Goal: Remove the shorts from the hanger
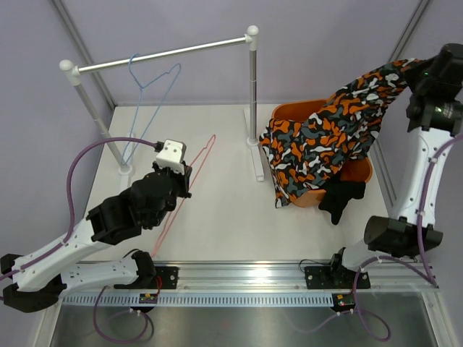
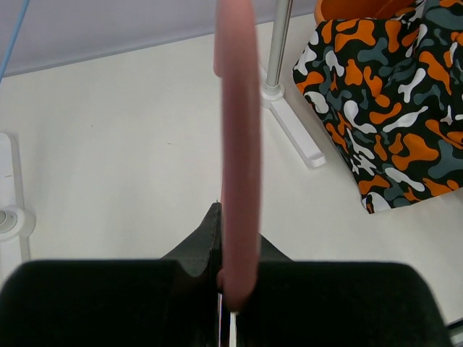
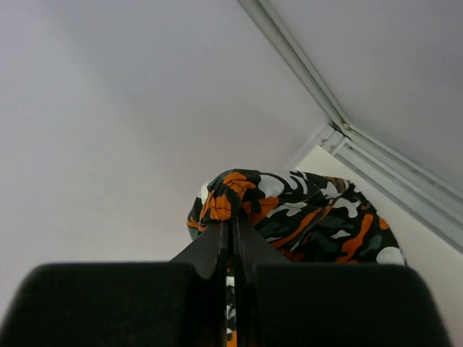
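Observation:
The camouflage shorts (image 1: 325, 141) hang stretched from my right gripper (image 1: 409, 69), high at the back right, down over the orange basket (image 1: 291, 113). In the right wrist view my right gripper (image 3: 233, 215) is shut on a bunched fold of the camouflage shorts (image 3: 304, 217). The black shorts (image 1: 340, 199) lie crumpled at the basket's front edge. My left gripper (image 1: 184, 188) is shut on the bare pink hanger (image 1: 201, 160), which slants over the table's left middle. In the left wrist view the pink hanger (image 2: 239, 144) runs up from my left gripper (image 2: 233, 249), with the camouflage shorts (image 2: 394, 108) at the upper right.
A white clothes rack with a metal rail (image 1: 163, 54) stands at the back, its right post (image 1: 252, 94) beside the basket. A bare blue hanger (image 1: 153, 87) hangs from the rail. The rack's foot (image 2: 293, 134) lies between the pink hanger and the shorts.

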You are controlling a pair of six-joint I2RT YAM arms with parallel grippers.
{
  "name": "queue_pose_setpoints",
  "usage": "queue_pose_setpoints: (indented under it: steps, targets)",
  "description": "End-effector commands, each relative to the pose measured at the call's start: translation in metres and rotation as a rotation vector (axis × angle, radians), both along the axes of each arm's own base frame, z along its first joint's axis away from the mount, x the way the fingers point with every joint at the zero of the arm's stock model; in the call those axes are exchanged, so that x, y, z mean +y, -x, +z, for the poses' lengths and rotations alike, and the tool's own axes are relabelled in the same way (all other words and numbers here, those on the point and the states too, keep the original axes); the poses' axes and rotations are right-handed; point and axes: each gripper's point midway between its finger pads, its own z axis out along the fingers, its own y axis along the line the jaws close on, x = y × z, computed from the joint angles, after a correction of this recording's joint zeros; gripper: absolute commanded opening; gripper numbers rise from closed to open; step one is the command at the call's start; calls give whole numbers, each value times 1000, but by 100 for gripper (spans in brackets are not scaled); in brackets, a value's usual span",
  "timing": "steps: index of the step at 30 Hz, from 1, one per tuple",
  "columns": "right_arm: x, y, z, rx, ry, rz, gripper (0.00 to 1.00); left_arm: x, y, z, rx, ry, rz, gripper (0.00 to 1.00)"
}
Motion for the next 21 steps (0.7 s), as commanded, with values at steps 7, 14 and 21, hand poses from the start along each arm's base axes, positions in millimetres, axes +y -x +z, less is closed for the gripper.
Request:
queue_pose_setpoints:
  steps: [7,14,21]
  targets:
    - [-55,93,55,-369,-205,-141,0,-9,0,2,2,41,-17,0]
    - [-36,86,63,-410,-218,-8,0,-10,0,0,6,45,-21,0]
    - [27,43,38,-268,-167,216,0,-12,0,2,3,53,-24,0]
